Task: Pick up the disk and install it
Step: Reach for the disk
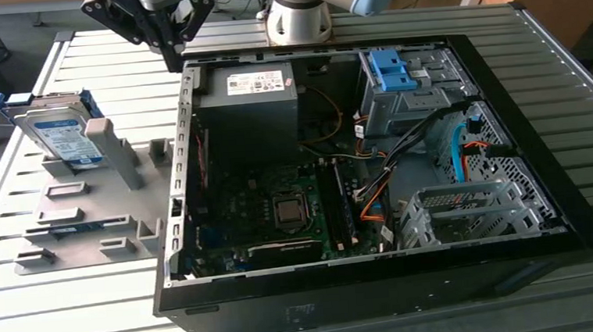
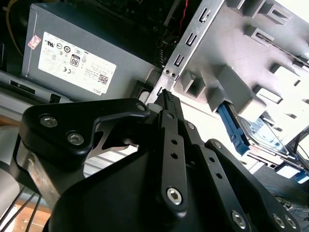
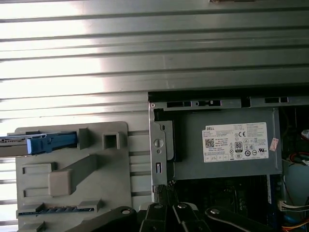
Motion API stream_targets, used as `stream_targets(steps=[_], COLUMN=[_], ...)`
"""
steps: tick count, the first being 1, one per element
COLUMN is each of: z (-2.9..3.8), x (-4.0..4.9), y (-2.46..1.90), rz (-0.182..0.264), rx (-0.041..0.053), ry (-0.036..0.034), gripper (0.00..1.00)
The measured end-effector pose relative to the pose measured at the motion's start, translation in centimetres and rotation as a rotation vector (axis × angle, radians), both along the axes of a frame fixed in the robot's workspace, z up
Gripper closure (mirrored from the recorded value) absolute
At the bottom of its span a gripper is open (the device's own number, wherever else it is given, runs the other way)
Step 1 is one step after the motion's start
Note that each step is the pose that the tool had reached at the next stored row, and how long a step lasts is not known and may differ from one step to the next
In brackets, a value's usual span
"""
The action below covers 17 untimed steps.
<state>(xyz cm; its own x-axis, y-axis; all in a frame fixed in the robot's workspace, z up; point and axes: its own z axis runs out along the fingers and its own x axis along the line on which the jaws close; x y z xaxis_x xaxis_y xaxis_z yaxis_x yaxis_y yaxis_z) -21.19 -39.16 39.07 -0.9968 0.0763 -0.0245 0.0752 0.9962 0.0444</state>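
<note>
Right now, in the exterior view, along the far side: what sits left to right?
The disk, upright in the grey fixture → gripper, shut and empty → power supply → blue bracket.

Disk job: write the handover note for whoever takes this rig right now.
Hand: shut, empty, above the far corner of the open computer case, on the exterior view's left.
Disk: standing on edge in the grey rack beside the case, apart from the hand.
Done: no step yet.
Left: both pickup and install.
</note>
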Motion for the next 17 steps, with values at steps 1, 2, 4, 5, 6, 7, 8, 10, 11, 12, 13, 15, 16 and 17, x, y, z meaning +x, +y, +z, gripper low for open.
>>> stream_targets(steps=[1, 2, 4, 5, 6, 7, 8, 10, 11, 12, 13, 15, 16, 17], z=[0.00, -0.01, -0.01, -0.01, -0.01, -0.01, -0.02, -0.03, -0.04, -0.04, -0.05, -0.07, -0.07, -0.08], x=[-0.08, -0.18, -0.35, -0.46, -0.58, -0.71, -0.85, -1.12, -1.25, -1.36, -1.45, -1.60, -1.69, -1.78], y=[0.00, 0.00, 0.01, 0.01, 0.02, 0.02, 0.03, 0.04, 0.04, 0.04, 0.04, 0.04, 0.03, 0.03], rz=[0.000, 0.000, 0.000, 0.000, 0.000, 0.000, 0.000, 0.000, 0.000, 0.000, 0.000, 0.000, 0.000, 0.000], rx=[-0.0001, 0.0000, 0.0000, 0.0000, 0.0000, -0.0001, 0.0000, -0.0001, -0.0001, -0.0001, 0.0000, 0.0000, -0.0001, 0.0000], ry=[0.0001, 0.0000, 0.0001, 0.0001, 0.0001, 0.0002, 0.0003, 0.0010, 0.0013, 0.0018, 0.0026, 0.0046, 0.0052, 0.0054], gripper=[0.89, 0.89, 0.89, 0.89, 0.89, 0.89, 0.89, 0.89, 0.89, 0.89, 0.89, 0.89, 0.89, 0.89])
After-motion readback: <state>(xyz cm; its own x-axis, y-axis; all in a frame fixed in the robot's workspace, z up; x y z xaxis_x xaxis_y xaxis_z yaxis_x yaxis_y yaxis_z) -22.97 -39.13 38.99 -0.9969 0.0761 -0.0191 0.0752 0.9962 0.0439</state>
